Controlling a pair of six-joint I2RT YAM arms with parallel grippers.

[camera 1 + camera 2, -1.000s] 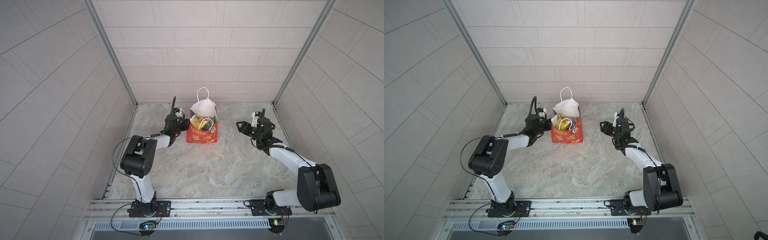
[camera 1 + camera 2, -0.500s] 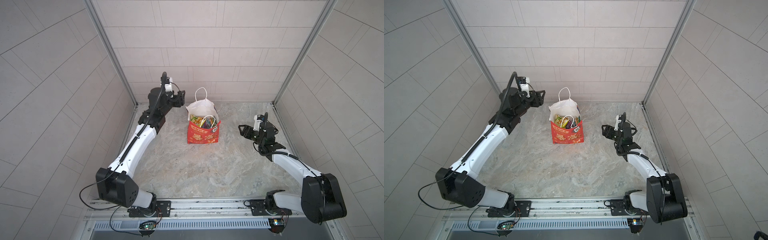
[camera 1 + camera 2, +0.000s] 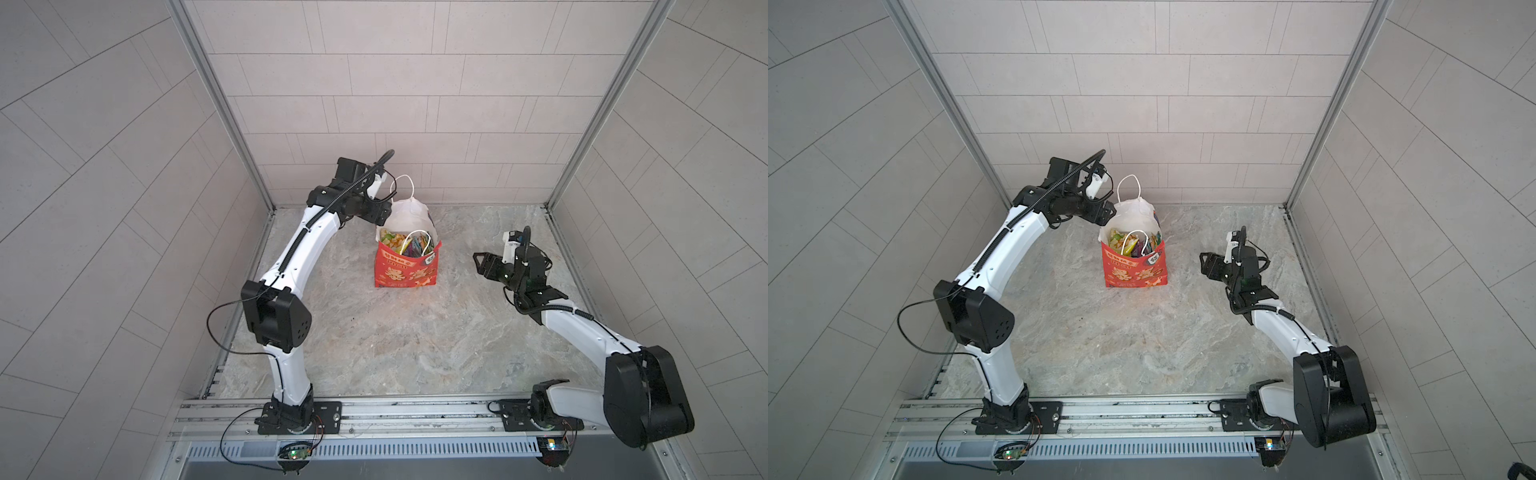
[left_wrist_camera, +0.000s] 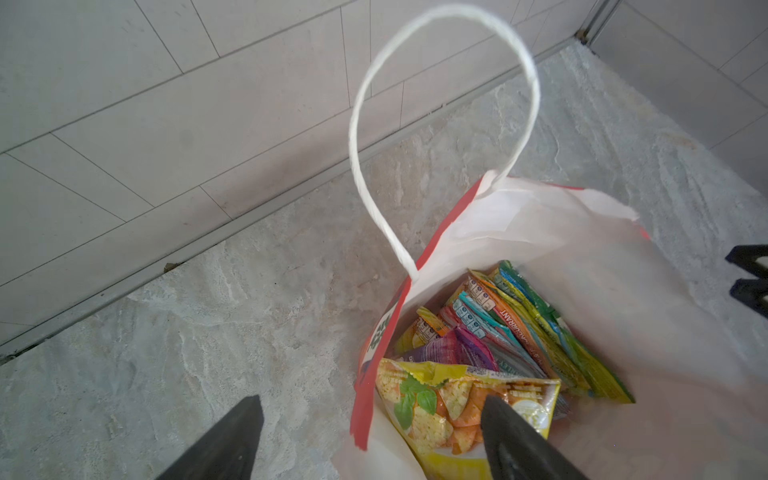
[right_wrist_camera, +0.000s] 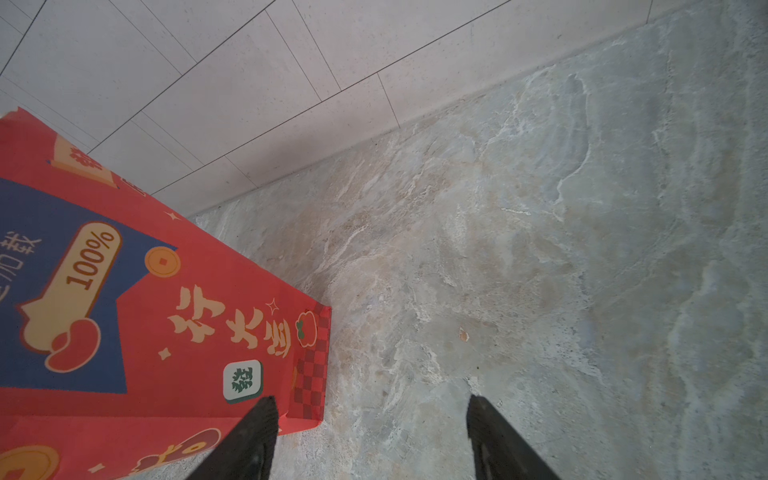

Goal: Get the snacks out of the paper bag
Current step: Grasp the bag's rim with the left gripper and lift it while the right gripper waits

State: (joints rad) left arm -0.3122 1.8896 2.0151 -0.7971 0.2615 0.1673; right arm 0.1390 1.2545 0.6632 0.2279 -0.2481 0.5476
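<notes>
At far centre of the marble tabletop (image 3: 374,340), the red paper bag (image 3: 405,272) stands upright w/ mouth open, L gripper (image 4: 372,411) spread wide & empty over its far-left rim, R gripper (image 3: 482,264) released & empty, well apart on the right, & the snacks (image 4: 478,353) packed inside the bag.

The red paper bag (image 5: 174,291) has words on its side. Right by a finger of the right gripper (image 5: 370,401) is a small white tile (image 5: 243,381) with a green 發 on it. A bit farther from that gripper, big cream letters say 行大运. Farthest off, on the blue patch (image 5: 45,208), a cream shape says 100%, with white 加载 beside it. Inside the bag, past the left gripper (image 4: 372,399), an orange packet (image 4: 509,316) shows "URRANT". In both top views the gold words on the bag are too small to read.
</notes>
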